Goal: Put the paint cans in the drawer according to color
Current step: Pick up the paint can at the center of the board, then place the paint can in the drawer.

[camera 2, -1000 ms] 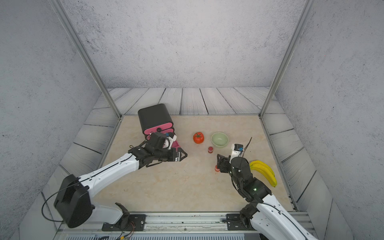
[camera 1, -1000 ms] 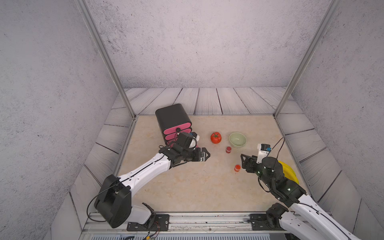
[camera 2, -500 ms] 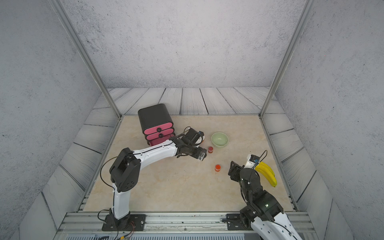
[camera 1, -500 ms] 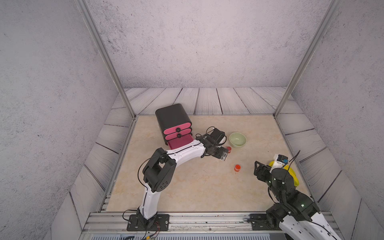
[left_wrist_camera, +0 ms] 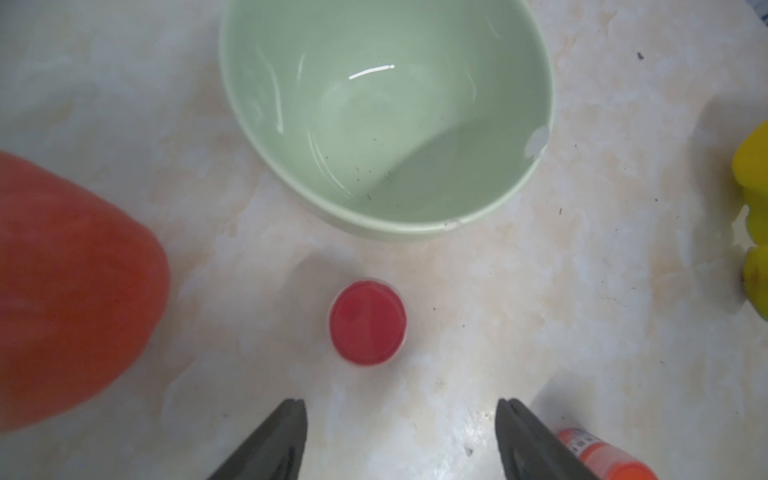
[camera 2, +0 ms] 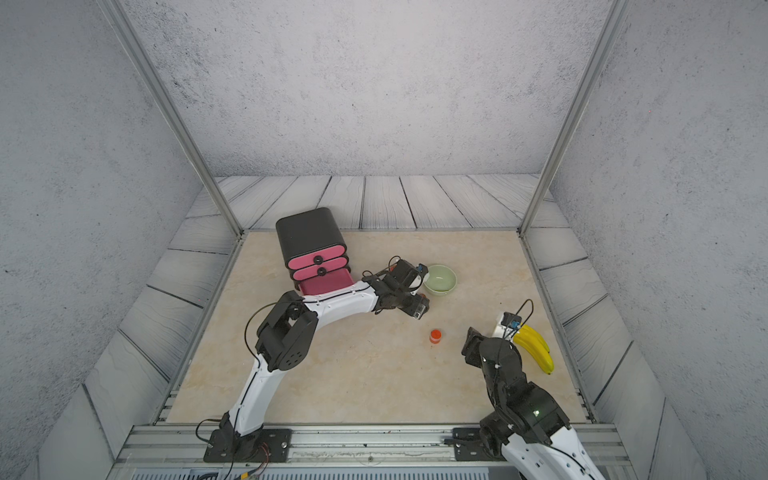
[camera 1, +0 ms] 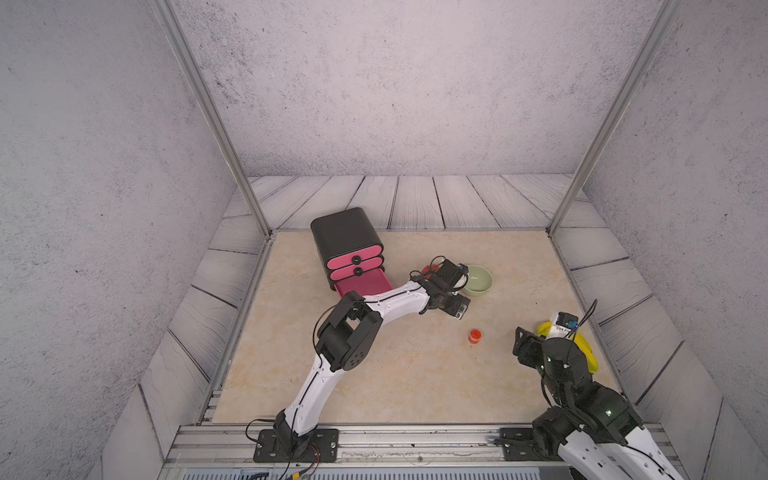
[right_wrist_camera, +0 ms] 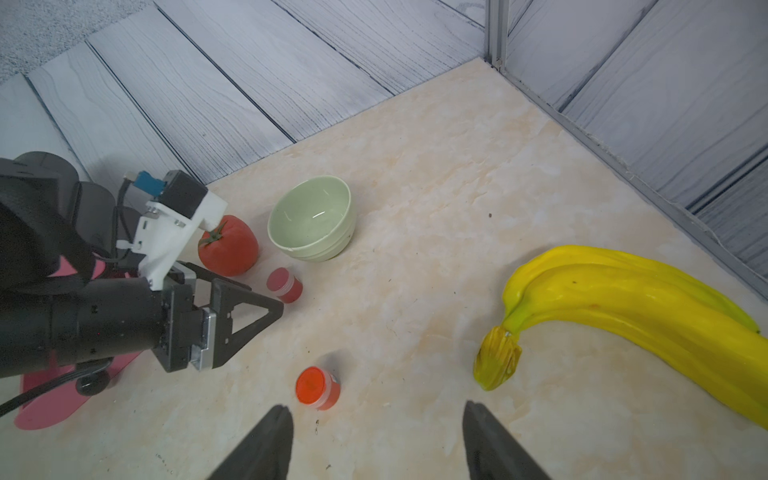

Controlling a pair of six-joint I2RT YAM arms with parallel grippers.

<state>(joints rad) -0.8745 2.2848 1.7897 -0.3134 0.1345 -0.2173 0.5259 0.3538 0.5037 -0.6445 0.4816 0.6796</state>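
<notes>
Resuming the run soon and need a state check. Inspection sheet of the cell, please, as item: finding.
Surface: beige marbled tabletop, a few dark specks.
Job's things: red paint can and orange paint can upright on the table; drawer chest with its bottom drawer open and the upper two shut; no other cans seen.
Clutter: tomato; green bowl, empty, rim chipped; banana.
Grippers: left tool open, empty, facing the red can; right tool open, empty, facing the orange can.
Cables: cable loop at the left elbow, clear of the cans.
Surroundings: grey walls, plank apron.
</notes>
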